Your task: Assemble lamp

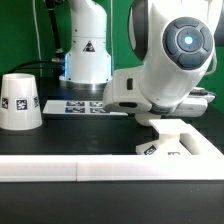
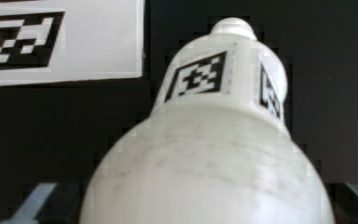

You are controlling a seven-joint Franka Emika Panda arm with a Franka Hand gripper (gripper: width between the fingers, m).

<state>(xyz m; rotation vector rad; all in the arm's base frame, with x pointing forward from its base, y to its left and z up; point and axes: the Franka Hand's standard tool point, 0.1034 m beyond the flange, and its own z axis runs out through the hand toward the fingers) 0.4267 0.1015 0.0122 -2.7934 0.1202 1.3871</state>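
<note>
gripper [image 2: 197, 203] has the bulb [image 2: 202, 125] pinched by its fat end, one finger each side; shade [image 1: 20, 102] stands at the exterior view's left; base [image 1: 178, 142] at its right

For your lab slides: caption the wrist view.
Tagged lamp bulb, neck pointing away, fills the frame; marker board beyond.

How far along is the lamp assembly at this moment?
Nothing looks joined yet. In hand: the bulb sits between the fingers of the gripper, its neck free and in no socket. Left: the base has to take the bulb, and the shade stands apart at the exterior view's left, to go on last.
</note>
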